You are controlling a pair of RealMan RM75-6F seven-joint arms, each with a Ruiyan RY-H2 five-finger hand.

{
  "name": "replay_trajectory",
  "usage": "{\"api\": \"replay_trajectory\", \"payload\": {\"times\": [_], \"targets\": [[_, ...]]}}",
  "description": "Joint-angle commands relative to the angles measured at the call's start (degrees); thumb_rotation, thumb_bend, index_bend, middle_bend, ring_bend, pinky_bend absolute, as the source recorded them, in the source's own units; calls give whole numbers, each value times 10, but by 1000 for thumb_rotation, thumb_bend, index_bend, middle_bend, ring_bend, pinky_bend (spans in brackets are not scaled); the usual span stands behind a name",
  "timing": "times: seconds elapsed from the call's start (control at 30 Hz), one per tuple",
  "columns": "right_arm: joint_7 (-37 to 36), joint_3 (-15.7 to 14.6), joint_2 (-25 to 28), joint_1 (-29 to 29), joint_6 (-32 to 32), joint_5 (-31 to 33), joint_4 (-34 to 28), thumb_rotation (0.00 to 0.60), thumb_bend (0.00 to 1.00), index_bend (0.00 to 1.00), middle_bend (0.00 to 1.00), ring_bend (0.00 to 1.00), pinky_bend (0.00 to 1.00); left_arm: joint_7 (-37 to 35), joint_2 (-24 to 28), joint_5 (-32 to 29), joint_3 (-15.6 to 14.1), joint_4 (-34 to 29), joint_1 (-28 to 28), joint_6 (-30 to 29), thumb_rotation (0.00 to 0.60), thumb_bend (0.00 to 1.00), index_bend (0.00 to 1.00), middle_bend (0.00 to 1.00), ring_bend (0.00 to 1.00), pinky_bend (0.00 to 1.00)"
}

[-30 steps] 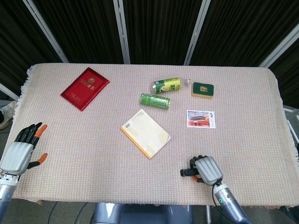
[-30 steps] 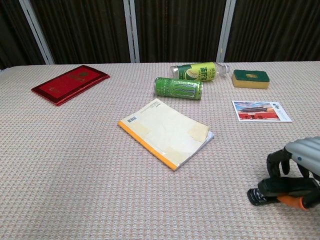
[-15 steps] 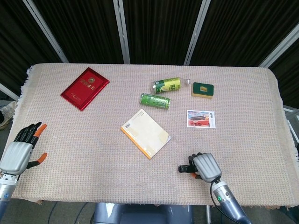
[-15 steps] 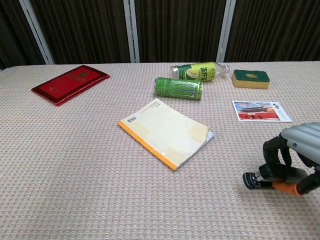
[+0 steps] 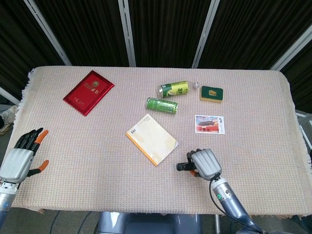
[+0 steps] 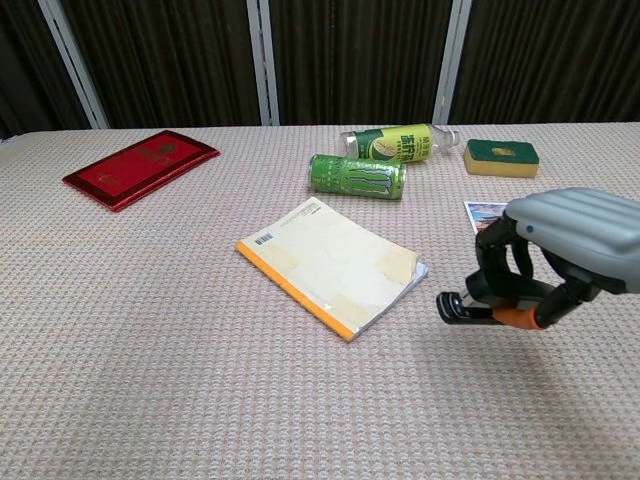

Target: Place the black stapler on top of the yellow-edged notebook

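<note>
The yellow-edged notebook (image 5: pixel 152 139) (image 6: pixel 332 264) lies flat near the middle of the table. My right hand (image 5: pixel 204 164) (image 6: pixel 560 252) holds the black stapler (image 5: pixel 183 166) (image 6: pixel 462 308) just right of the notebook's near corner, lifted off the cloth in the chest view. Only the stapler's front end sticks out from under the curled fingers. My left hand (image 5: pixel 22 156) hangs at the table's left front edge with fingers spread, holding nothing; the chest view does not show it.
A red booklet (image 5: pixel 88 91) (image 6: pixel 140 167) lies far left. A green can (image 5: pixel 162 105) (image 6: pixel 356 175) and a green-labelled bottle (image 5: pixel 175 89) (image 6: pixel 398 143) lie behind the notebook. A green-topped sponge (image 5: pixel 211 93) (image 6: pixel 502 156) and a postcard (image 5: pixel 209 123) (image 6: pixel 484 214) sit at right.
My right hand has carried the stapler up off the cloth and leftward, from the front right of the table to just beside the notebook. The left hand has stayed put.
</note>
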State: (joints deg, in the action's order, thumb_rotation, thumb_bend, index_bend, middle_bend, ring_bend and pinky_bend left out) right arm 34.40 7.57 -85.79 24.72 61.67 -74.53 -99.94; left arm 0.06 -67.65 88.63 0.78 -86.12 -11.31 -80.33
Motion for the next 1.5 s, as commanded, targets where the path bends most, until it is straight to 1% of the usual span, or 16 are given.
{"api": "replay_trajectory", "payload": {"times": [0.03, 0.3, 0.63, 0.87, 1.13, 1.27, 1.5], "targets": [[24, 16, -10, 19, -11, 22, -5, 600, 274, 615, 553, 530, 661, -1, 0, -1, 1, 0, -1, 2, 600, 294, 15, 0, 0, 99], [85, 43, -34, 64, -22, 76, -18, 600, 273, 615, 554, 530, 661, -5, 0, -6, 2, 2, -3, 8, 600, 296, 15, 0, 0, 99], [130, 72, -72, 127, -38, 147, -3, 600, 274, 616, 554, 531, 663, -15, 1, -16, 5, 9, -5, 15, 600, 293, 15, 0, 0, 99], [142, 98, -96, 178, -53, 194, 23, 600, 274, 616, 554, 533, 664, -19, -1, -27, 8, 16, -8, 26, 600, 293, 15, 0, 0, 99], [149, 120, -117, 232, -71, 241, 61, 600, 273, 617, 556, 534, 666, -22, -3, -41, 12, 23, -11, 37, 600, 294, 15, 0, 0, 100], [142, 125, -125, 253, -78, 260, 81, 600, 275, 617, 555, 535, 667, -24, -5, -48, 14, 29, -13, 46, 600, 293, 15, 0, 0, 100], [127, 126, -149, 288, -91, 289, 121, 600, 274, 618, 555, 535, 667, -24, -9, -54, 14, 35, -19, 61, 600, 295, 15, 0, 0, 100]]}}
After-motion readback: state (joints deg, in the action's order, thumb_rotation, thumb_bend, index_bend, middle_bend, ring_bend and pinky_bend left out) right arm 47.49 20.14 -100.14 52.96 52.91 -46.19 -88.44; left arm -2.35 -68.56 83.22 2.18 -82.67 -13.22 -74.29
